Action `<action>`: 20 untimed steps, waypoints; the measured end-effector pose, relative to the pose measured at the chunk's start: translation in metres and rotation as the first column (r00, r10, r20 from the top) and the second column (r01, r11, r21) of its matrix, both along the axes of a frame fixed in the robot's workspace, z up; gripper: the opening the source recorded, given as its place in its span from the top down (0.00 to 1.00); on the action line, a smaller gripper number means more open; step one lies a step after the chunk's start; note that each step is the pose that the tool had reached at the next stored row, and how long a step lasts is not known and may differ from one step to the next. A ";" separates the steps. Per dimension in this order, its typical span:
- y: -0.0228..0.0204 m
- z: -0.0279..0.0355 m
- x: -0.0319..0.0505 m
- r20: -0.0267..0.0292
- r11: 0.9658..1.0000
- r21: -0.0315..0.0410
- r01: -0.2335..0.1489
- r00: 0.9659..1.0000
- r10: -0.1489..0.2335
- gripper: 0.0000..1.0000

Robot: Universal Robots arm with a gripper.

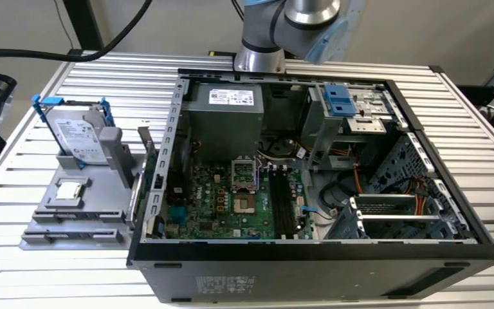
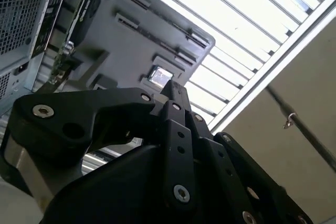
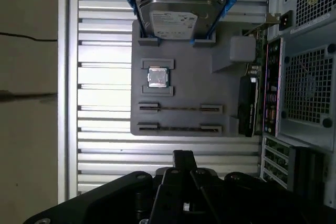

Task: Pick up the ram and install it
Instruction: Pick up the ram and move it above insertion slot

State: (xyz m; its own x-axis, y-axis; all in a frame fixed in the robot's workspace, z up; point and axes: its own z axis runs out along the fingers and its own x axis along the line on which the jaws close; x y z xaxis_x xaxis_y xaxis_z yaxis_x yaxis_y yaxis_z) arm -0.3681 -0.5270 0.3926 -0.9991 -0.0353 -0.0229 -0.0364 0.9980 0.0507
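Near holder point(image 3: 189, 85), pincer point(image 3: 182, 155) closed; hard drive point(image 3: 178, 17), processor chip point(image 3: 157, 77) on it; case point(image 3: 307, 93) beside.

Silver-grey tubular metal arm point(image 1: 260, 38), capped in pale blue; matte black hinged-link tool point(image 2: 176, 92), dotted with round silver screw heads point(image 2: 181, 193).

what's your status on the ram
Gripper shut, empty, held above the table by the gray tray. Cannot tell where the ram is. Hard drive and processor chip sit on the tray, not touching the gripper.
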 end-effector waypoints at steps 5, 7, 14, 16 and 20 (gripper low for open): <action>0.0000 0.0000 0.0000 0.000 0.996 0.000 -0.087 0.996 0.087 1.00; 0.0000 0.0000 0.0000 0.000 0.992 0.000 -0.123 0.992 0.123 1.00; 0.0000 0.0000 0.0000 0.000 0.974 0.000 -0.227 0.974 0.227 1.00; 0.0000 0.0000 0.0000 0.000 0.969 0.000 -0.248 0.969 0.248 1.00; 0.0000 0.0000 0.0000 0.000 0.960 0.000 -0.282 0.960 0.282 1.00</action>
State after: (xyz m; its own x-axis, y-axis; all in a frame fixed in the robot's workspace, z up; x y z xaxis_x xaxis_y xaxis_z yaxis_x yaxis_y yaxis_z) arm -0.3681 -0.5269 0.3926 -0.9488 -0.3151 -0.0230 -0.3159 0.9474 0.0508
